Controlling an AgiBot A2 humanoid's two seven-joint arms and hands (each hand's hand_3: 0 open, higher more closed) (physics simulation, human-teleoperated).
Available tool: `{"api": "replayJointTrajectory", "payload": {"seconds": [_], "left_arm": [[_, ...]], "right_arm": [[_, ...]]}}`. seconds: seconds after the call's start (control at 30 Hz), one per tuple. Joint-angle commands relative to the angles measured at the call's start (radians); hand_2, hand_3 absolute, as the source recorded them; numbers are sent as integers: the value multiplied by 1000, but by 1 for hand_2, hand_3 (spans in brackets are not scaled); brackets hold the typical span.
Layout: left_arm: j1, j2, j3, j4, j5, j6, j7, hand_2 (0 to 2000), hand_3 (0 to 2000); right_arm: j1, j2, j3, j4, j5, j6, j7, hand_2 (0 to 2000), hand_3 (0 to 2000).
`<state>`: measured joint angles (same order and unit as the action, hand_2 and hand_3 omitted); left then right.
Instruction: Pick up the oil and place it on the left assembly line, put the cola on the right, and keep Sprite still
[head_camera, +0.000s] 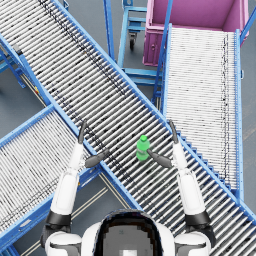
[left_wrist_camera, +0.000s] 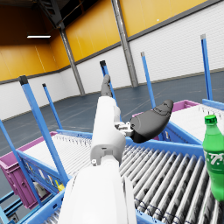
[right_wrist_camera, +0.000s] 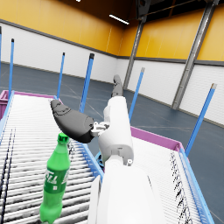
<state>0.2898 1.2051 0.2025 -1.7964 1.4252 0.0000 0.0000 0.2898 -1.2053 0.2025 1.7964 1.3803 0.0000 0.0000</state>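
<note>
A green Sprite bottle (head_camera: 143, 148) stands upright on the rollers of the long diagonal conveyor (head_camera: 90, 80). My right hand (head_camera: 160, 160) hovers just to its right with its fingers extended, holding nothing and close to the bottle without gripping it. My left hand (head_camera: 95, 160) hangs over the same belt to the bottle's left, also empty, with a clear gap between. The left wrist view has the left hand (left_wrist_camera: 151, 122) and the Sprite bottle (left_wrist_camera: 214, 162). The right wrist view shows the right hand (right_wrist_camera: 72, 120) above the Sprite bottle (right_wrist_camera: 54, 181). No oil or cola is in view.
A second roller line (head_camera: 30, 155) lies at the lower left and a third (head_camera: 200, 90) at the right, ending at a magenta bin (head_camera: 200, 15). Blue rails and posts edge every line. A blue cart frame (head_camera: 132, 25) stands at the back, with grey floor between.
</note>
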Motion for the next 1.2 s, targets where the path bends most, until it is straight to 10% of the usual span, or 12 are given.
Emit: {"api": "replayJointTrajectory", "payload": {"seconds": [0.03, 1.2], "left_arm": [[0, 0, 0, 0, 0, 0, 0, 0, 0], [0, 0, 0, 0, 0, 0, 0, 0, 0]], "right_arm": [[0, 0, 0, 0, 0, 0, 0, 0, 0], [0, 0, 0, 0, 0, 0, 0, 0, 0]]}}
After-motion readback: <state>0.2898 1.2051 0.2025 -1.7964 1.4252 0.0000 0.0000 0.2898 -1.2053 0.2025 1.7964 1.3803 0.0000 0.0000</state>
